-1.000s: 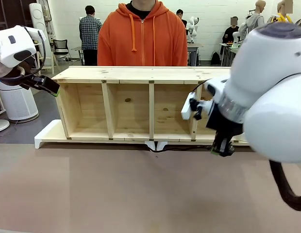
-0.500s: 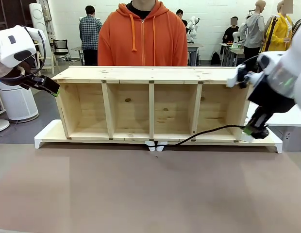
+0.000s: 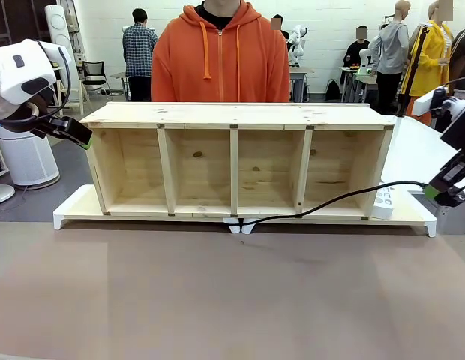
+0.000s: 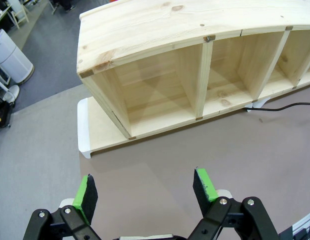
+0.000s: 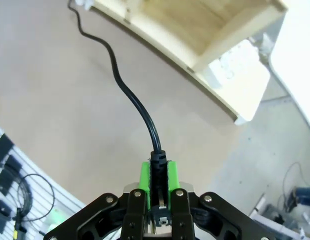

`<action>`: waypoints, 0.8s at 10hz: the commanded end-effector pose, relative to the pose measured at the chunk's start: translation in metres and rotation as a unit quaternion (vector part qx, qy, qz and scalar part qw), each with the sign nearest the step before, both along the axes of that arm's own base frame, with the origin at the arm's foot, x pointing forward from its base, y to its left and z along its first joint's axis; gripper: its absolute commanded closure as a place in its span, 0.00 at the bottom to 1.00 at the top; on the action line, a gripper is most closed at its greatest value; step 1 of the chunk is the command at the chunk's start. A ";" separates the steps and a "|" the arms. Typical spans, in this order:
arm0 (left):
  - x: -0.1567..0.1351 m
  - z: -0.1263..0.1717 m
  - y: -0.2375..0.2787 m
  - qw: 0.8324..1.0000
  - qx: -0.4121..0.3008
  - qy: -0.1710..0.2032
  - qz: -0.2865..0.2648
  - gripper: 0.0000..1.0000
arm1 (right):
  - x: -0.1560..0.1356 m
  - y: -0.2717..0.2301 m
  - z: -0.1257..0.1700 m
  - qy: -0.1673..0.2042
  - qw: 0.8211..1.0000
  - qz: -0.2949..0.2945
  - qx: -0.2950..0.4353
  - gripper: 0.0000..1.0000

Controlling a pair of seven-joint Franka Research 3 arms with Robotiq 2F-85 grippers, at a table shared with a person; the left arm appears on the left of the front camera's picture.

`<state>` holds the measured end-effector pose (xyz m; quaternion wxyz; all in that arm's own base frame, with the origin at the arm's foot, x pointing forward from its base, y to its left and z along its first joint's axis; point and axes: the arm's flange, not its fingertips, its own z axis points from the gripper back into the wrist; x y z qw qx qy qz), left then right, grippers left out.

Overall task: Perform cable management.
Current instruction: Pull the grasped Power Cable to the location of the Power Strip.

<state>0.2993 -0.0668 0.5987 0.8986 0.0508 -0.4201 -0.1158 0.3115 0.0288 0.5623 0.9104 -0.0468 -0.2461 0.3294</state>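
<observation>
Cord routing is judged the step in hand. The black, green-padded right robot hand [image 3: 443, 193] is clamped on the moulded plug end of the long thin black power cable [image 3: 330, 201]. It holds the plug off the right end of the open-fronted pale pine shelf unit [image 3: 232, 116], just past the white rectangular plastic power strip [image 3: 383, 201]. From the plug the cable sags leftward along the unit's lower front edge to two small white feet [image 3: 240, 223] at its centre. The left robot hand [image 4: 145, 187] hangs with pads well apart, holding nothing, above the matt brown bench [image 3: 217, 300] near the unit's left end.

Recommendation:
- Keep the plug square between the pads.
- Take up slack gradually, so the cable is not strained.
- Approach the strip in line with its sockets.

Socket orientation cannot be told from here.

Materials:
- The cable is smooth-jacketed and limp. It is likely to sag and swing rather than hold a set line.
- The unit is raw knotty pine in four compartments with square edges, and a taut cord could catch on them.
- The flat pale wood base board [image 3: 71, 206] under the unit looks smooth and hard.
- The bench surface is plain and uniform.
</observation>
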 end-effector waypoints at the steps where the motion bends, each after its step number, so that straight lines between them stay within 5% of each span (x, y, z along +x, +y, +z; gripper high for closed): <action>1: 0.001 0.000 0.000 1.000 0.000 -0.002 0.000 0.00 | -0.013 -0.009 -0.041 -0.026 0.999 -0.038 0.010 0.84; 4: 0.001 0.000 0.000 1.000 0.000 -0.002 0.000 0.00 | 0.017 -0.020 -0.034 -0.065 0.992 -0.106 0.034 0.84; 8: 0.001 0.000 0.000 1.000 0.000 -0.002 0.000 0.00 | 0.034 -0.020 -0.029 -0.075 0.990 -0.118 0.030 0.84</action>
